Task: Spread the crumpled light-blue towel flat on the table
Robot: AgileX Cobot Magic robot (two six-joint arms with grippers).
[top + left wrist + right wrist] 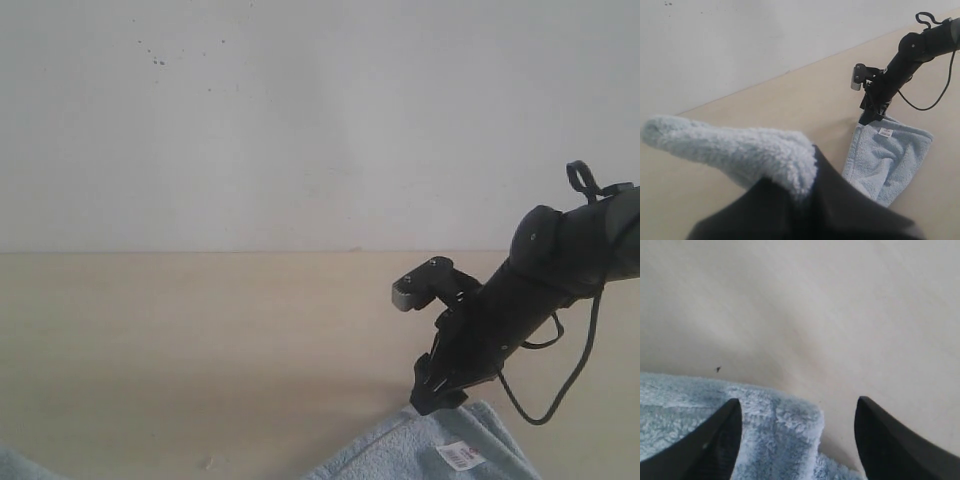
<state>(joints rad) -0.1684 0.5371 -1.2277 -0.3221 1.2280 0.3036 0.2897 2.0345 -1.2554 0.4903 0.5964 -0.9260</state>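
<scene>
Light-blue towel (430, 450) | corner (445, 422) points toward wall (300, 120) | right jaws apart

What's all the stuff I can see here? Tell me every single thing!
towel: one, light blue and fluffy, on the table, one end held up in the left pincer
label: one, white with red print, on the towel near the right pincer
table: one, pale beige, under everything
wall: one, white, behind the table
cable: one, black, looping off the right arm
right arm: one, black, reaching down on the right
right pincer: one, black, open over a towel corner
left pincer: one, black, shut on the towel
</scene>
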